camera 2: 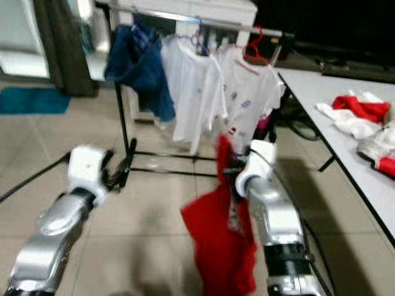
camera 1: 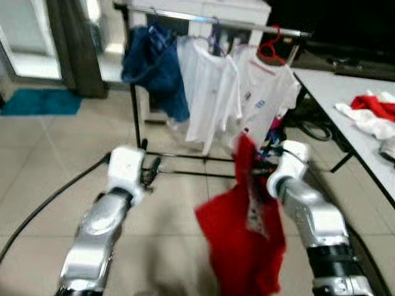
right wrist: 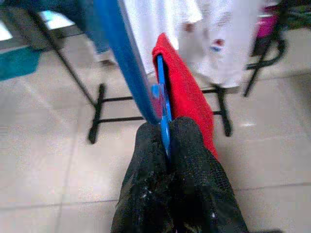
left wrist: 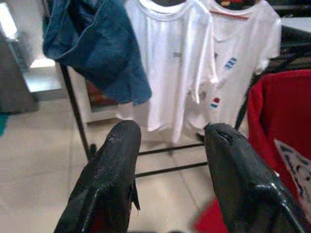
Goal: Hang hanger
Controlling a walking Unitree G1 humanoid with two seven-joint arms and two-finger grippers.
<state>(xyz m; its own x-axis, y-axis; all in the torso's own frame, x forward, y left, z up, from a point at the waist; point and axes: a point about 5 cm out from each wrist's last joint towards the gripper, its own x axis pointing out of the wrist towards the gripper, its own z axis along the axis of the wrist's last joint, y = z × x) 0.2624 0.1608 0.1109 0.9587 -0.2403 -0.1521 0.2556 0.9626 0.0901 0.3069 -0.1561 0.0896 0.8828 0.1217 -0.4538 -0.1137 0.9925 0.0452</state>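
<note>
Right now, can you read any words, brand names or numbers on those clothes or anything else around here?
No text is readable.
White shirt on the rack: small grey chest mark, too blurred to read.
Second white shirt: small blue and red-blue prints, too blurred to tell letters.
Red garment on the blue hanger in the right hand: pale patch with dark marks, unreadable.

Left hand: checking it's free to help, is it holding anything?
No, the left hand is open, its two black fingers spread apart with only floor between them.

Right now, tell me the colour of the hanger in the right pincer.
Blue hanger, carrying a red garment; clearest in the right wrist view.
</note>
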